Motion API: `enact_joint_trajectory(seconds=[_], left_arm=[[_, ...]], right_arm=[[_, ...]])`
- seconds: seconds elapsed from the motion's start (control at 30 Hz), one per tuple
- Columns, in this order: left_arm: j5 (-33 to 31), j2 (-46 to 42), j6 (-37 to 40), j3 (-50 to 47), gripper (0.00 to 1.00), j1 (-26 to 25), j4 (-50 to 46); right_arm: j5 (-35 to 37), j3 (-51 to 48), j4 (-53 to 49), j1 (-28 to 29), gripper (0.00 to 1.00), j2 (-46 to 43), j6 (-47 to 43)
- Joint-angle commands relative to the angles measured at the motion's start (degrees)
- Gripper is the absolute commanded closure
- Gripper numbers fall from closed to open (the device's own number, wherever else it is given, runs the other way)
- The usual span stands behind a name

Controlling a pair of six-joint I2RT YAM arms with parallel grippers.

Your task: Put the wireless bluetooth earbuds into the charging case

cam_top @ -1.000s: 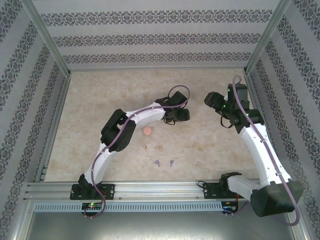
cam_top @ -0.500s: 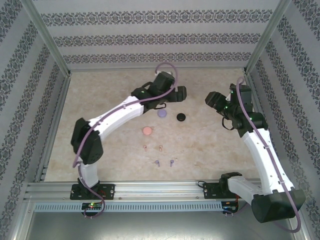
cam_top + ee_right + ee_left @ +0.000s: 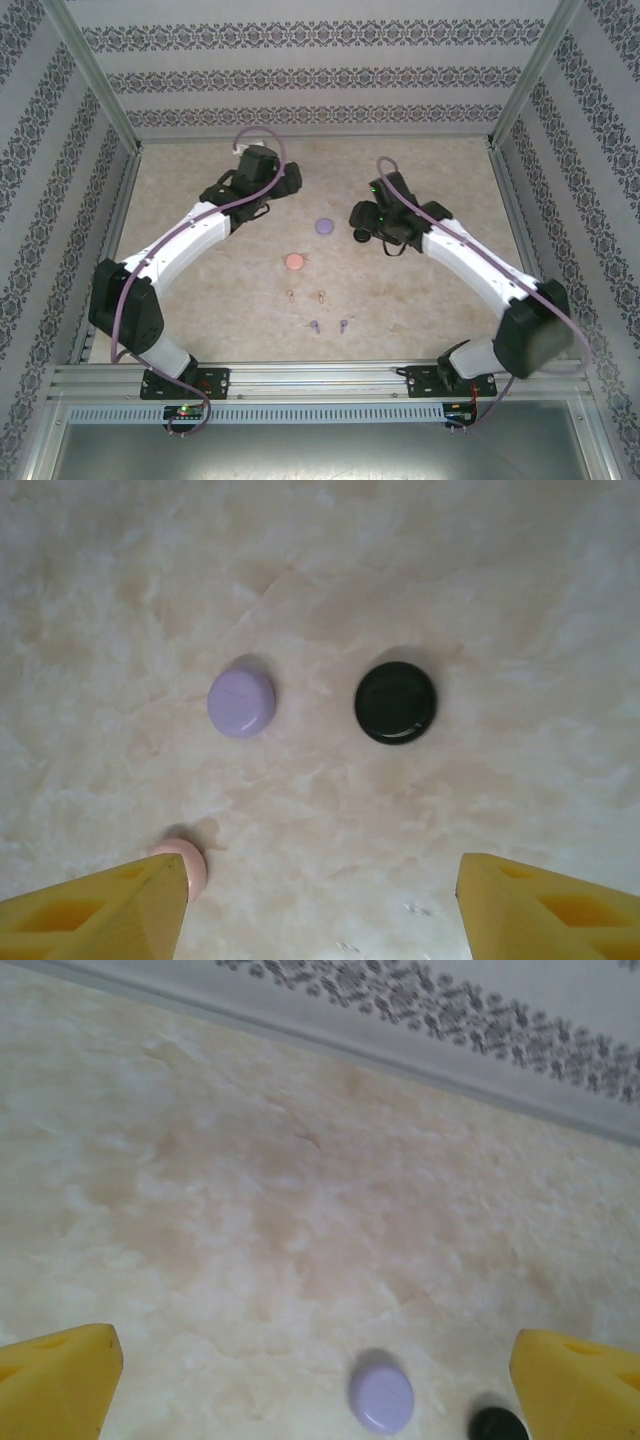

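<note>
- Marbled tabletop (image 3: 440, 300), pink case (image 3: 295, 261) central.
- Tan earbuds (image 3: 291, 295), purple earbuds (image 3: 314, 325): loose, near the case, toward arm bases (likely light, slick; pinch the stem).
- Left gripper (image 3: 318, 1375), right gripper (image 3: 320, 905): spread, empty.

The far strip of the table (image 3: 430, 165) lies bare along its far edge and into both far corners, and is bounded by the patterned walls (image 3: 300, 80) and the frame posts (image 3: 100, 95). Around the middle, three round obstacles are set apart from one another: the purple case (image 3: 241, 702), the black case (image 3: 396, 702) and, nearer the near edge, the pink case (image 3: 296, 262). Bare surface is seen between the purple and black ones. Towards the near edge, the pinkish earbuds (image 3: 291, 296) and the purple earbuds (image 3: 314, 326) are laid in two short rows. The left side is crossed by the left arm (image 3: 180, 240), the right side by the right arm (image 3: 470, 265).
</note>
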Motion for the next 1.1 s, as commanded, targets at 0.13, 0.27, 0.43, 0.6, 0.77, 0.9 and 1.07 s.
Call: enact_joint_trajectory(seconds=[0.13, 0.27, 0.43, 0.6, 0.77, 0.9, 1.07], left_arm=[[7.8, -4.8, -8.3, -8.5, 0.01, 10.1, 8.2], [8.5, -5.8, -12.0, -12.9, 0.01, 13.6, 12.0], [14.7, -6.2, -13.6, -14.5, 0.01, 17.3, 14.2], [21.0, -5.3, -14.7, -15.2, 0.01, 19.2, 16.5], [26.9, -3.5, -16.4, -15.8, 0.01, 20.2, 19.2], [29.2, -3.0, -15.9, -15.9, 0.01, 20.3, 20.6], [29.3, -3.6, -14.5, -15.9, 0.00, 20.3, 20.8]], right_arm=[[3.2, 14.8, -4.9, 3.5, 0.29, 16.2, 10.5], [2.9, 23.1, -8.5, 4.7, 0.29, 24.8, 14.1], [3.7, 34.2, -14.4, 6.1, 0.29, 34.4, 14.9], [5.5, 44.3, -20.2, 7.2, 0.29, 42.4, 14.8], [7.2, 48.5, -23.2, 7.5, 0.29, 46.2, 15.1], [7.4, 48.9, -23.4, 7.3, 0.29, 47.9, 15.3], [6.2, 49.3, -22.9, 6.7, 0.29, 49.7, 15.7]])
